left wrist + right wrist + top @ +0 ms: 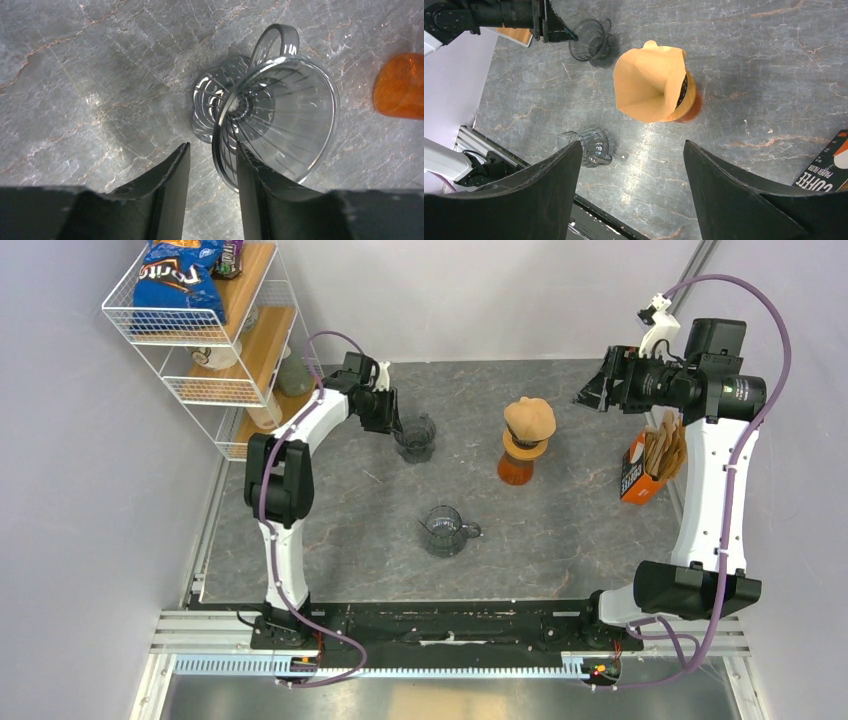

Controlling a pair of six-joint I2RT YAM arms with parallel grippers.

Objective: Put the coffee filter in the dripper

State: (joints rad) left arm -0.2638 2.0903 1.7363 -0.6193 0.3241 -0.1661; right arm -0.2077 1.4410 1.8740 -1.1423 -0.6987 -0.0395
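A brown paper coffee filter (529,418) sits open in the orange dripper (517,468) at the table's middle back; in the right wrist view the filter (649,82) covers most of that dripper (691,107). My right gripper (590,395) is open and empty, high above and to the right of it (633,145). My left gripper (392,425) is closing on a clear glass dripper (416,438). In the left wrist view the gripper (212,147) straddles the rim of the glass dripper (280,115), with the right finger inside and table showing beside the left finger.
A second clear dripper (445,530) stands nearer the front middle and shows in the right wrist view (591,145). An orange box of coffee filters (640,468) stands at the right edge. A wire shelf (200,330) with snacks stands at the back left.
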